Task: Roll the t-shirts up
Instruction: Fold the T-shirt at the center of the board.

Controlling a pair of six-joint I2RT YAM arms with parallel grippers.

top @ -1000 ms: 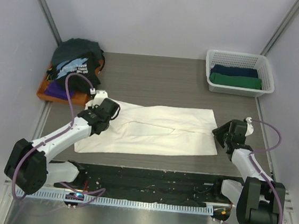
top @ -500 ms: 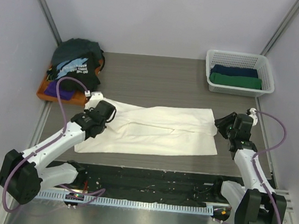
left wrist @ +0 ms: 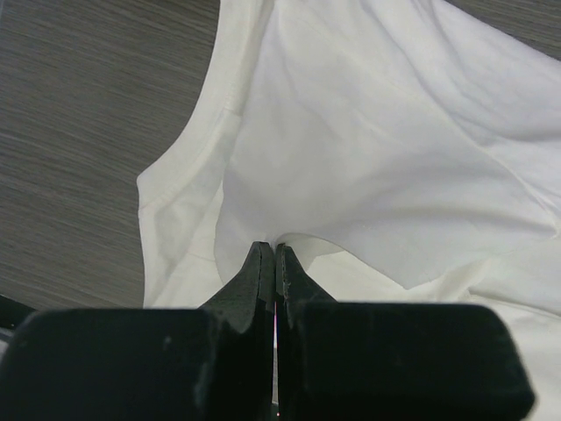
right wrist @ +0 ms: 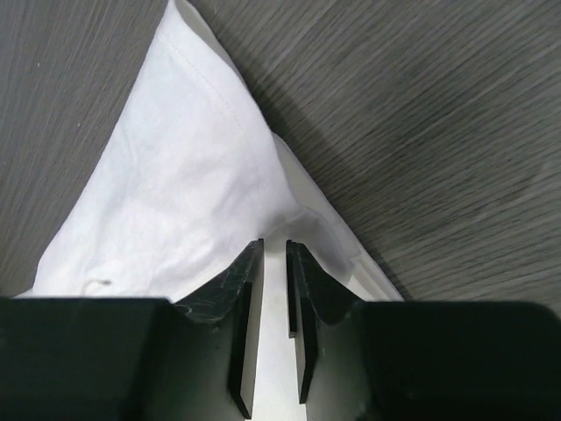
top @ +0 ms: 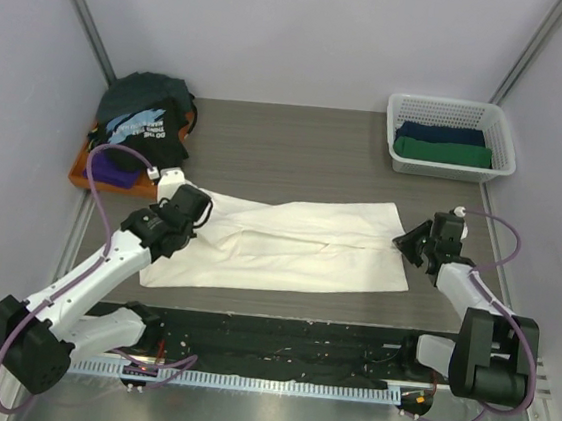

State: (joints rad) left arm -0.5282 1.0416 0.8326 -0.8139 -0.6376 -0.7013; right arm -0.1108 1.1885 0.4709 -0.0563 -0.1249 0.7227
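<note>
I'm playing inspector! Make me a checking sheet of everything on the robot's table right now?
Surface: grey wood-grain table.
Job's things: cream t-shirt spread flat; dark t-shirts piled on orange tray; navy and green ones in white basket.
Clutter: nothing seen.
Claws: left claw pinched shut on the cream t-shirt; right claw at its corner, fingers slightly apart over cloth.
Cables: purple cables looping along both arms.
Surroundings: plain pale walls.

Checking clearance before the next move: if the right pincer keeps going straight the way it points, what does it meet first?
The cream shirt. The right pincer sits at its edge with cloth between its fingers, and the fold lies directly ahead. Past that, only bare table, though depth is hard to judge.
</note>
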